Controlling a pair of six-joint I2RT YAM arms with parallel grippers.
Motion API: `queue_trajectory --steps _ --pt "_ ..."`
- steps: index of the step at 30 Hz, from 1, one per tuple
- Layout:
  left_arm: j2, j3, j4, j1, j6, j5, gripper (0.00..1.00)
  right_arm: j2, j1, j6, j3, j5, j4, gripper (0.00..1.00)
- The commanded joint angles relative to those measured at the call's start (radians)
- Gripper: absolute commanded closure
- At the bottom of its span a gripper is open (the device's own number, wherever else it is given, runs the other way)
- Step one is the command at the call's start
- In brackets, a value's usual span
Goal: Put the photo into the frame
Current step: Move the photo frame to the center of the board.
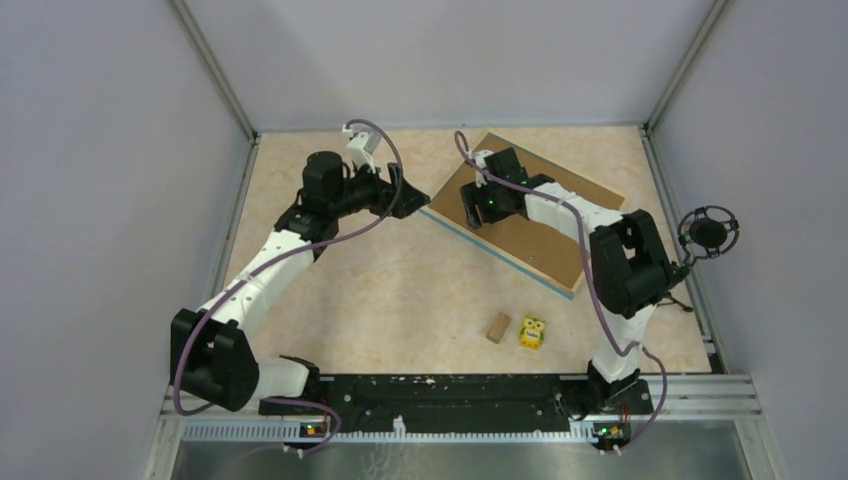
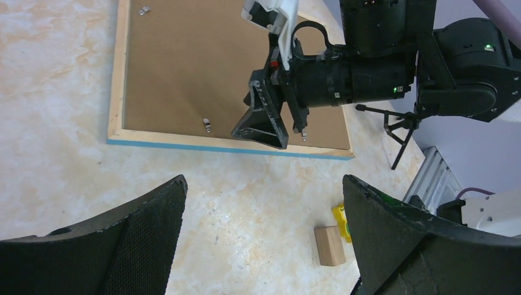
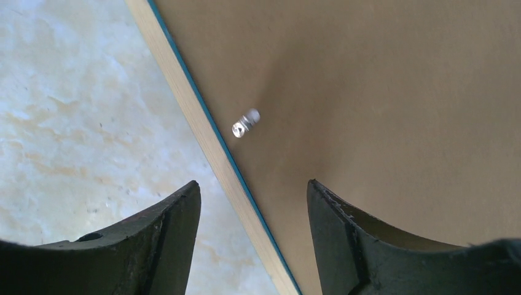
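The right claw has its jaws apart with nothing between them. It points down just over the near-left border of the large rectangular light-wood frame with blue edge. A small silver metal clip on the plain brown backing board shows in the gap. The right arm reaches forward and left with its elbow raised.

The left claw is spread wide and empty above the mottled beige table. It faces the frame without touching it. The left arm is stretched forward.

The frame lies face down at the table's far right. A small wooden block and a yellow toy sit near the front.
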Motion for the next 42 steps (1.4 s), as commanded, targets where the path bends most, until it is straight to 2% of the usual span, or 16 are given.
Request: queue_trajectory --steps 1,4,7,12,17,21,22,24,25,31,37,39,42 --pt "-0.027 0.02 -0.033 0.014 0.022 -0.076 0.01 0.095 0.046 -0.097 0.149 0.045 -0.046 0.37" --pt "-0.028 0.071 -0.187 0.034 -0.021 -0.248 0.02 0.143 0.084 -0.108 0.19 0.013 -0.025 0.43" --pt "-0.027 0.078 -0.239 0.079 -0.081 -0.38 0.01 0.213 0.114 -0.094 0.27 -0.024 -0.044 0.45" --pt "-0.017 0.062 -0.224 0.14 -0.11 -0.355 0.01 0.327 0.155 -0.097 0.385 -0.006 -0.07 0.45" --pt "-0.018 0.047 -0.206 0.178 -0.134 -0.317 0.01 0.403 0.18 -0.106 0.461 0.025 -0.094 0.54" --pt "-0.019 0.046 -0.204 0.191 -0.132 -0.313 0.01 0.419 0.202 -0.137 0.467 0.043 -0.1 0.71" --pt "-0.017 0.047 -0.203 0.195 -0.131 -0.312 0.01 0.416 0.208 -0.147 0.458 0.04 -0.095 0.77" --pt "-0.016 0.048 -0.2 0.212 -0.128 -0.304 0.01 0.401 0.22 -0.177 0.422 0.029 -0.068 0.96" --pt "-0.016 0.048 -0.198 0.225 -0.128 -0.3 0.01 0.388 0.224 -0.194 0.394 0.018 -0.04 1.0" --pt "-0.014 0.024 -0.174 0.319 -0.158 -0.282 0.01 0.275 0.259 -0.289 0.223 -0.196 0.111 1.0" --pt "0.009 -0.017 -0.129 0.413 -0.205 -0.242 0.01 0.223 0.345 -0.395 0.115 -0.312 0.195 1.0" --pt "0.045 -0.017 -0.115 0.421 -0.198 -0.191 0.01 0.219 0.362 -0.404 0.107 -0.366 0.188 1.0" --pt "0.116 -0.011 -0.06 0.422 -0.191 -0.032 0.01 0.194 0.381 -0.392 0.093 -0.395 0.172 1.0"
